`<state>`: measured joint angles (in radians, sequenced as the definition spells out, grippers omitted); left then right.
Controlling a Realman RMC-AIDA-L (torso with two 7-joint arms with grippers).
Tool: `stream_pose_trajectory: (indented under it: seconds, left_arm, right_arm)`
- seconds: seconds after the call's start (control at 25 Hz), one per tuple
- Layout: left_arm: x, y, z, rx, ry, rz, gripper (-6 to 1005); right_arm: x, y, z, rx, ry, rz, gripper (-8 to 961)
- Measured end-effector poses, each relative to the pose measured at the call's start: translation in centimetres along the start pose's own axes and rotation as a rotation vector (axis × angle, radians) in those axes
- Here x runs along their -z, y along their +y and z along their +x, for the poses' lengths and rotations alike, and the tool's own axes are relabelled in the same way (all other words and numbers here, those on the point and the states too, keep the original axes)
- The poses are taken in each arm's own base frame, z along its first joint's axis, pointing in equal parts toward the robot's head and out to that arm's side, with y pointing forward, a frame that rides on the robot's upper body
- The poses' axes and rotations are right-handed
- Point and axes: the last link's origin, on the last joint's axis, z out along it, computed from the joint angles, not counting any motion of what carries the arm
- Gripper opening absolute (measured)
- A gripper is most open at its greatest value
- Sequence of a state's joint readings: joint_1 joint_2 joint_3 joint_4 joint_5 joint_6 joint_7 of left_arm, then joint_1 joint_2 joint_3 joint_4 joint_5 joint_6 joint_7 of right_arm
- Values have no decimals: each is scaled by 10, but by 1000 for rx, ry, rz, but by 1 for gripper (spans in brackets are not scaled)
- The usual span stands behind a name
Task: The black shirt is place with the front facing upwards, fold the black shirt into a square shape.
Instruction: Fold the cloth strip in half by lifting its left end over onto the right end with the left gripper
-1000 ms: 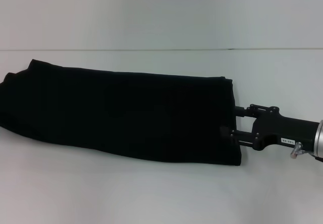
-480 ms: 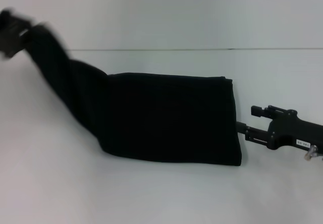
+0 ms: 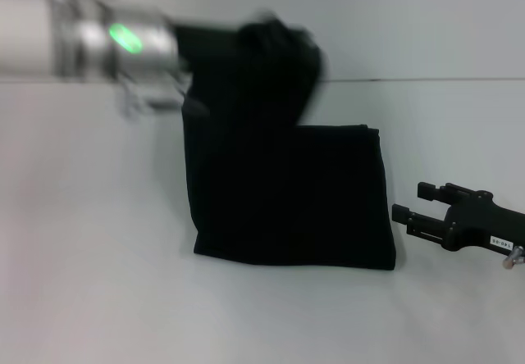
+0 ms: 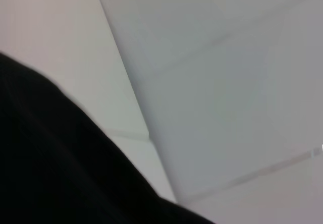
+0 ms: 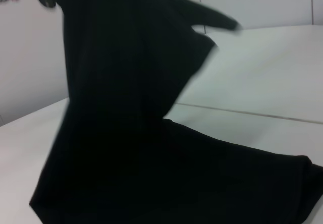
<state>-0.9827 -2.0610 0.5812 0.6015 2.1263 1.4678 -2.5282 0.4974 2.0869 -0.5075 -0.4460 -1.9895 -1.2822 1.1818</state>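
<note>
The black shirt (image 3: pixel 287 192) is folded into a long band on the white table (image 3: pixel 98 298). Its right half lies flat, and its left half is lifted and hangs as a blurred drape from my left gripper (image 3: pixel 215 46), which is shut on the raised end above the shirt's middle. The cloth also fills the near side of the left wrist view (image 4: pixel 50 158) and rises tall in the right wrist view (image 5: pixel 126 133). Just right of the shirt's right edge, my right gripper (image 3: pixel 408 201) is open and holds nothing, clear of the cloth.
The table's back edge (image 3: pixel 426 79) meets a pale wall behind the shirt. Bare tabletop lies to the left of the shirt and in front of it.
My left gripper has swung the shirt's left end up and to the right, from the far left to above the middle. The right gripper has drawn back slightly from the shirt's edge.
</note>
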Motion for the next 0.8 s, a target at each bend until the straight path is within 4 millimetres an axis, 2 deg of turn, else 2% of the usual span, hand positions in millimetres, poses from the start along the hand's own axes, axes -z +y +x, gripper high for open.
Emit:
stream_pose_trajectory:
  seconds: [0.08,0.16,0.32,0.8]
  left_arm:
    - [-28,-4,-25,12,-44,-6,28]
    - [-47,-11,-48,41,-73,-20,28]
    - [-63,-22,-78,100,-98,-68,28]
    - [-58,-24,-79,89,-88,-77,28]
  right_arm:
    - [-1,1,2,-9,2,2,737]
    - [-3,1,4,-18,6,5,738]
    - [-11,3,3,-53,-14,14,738]
    - [-61,5,-12,-64,33,59,736]
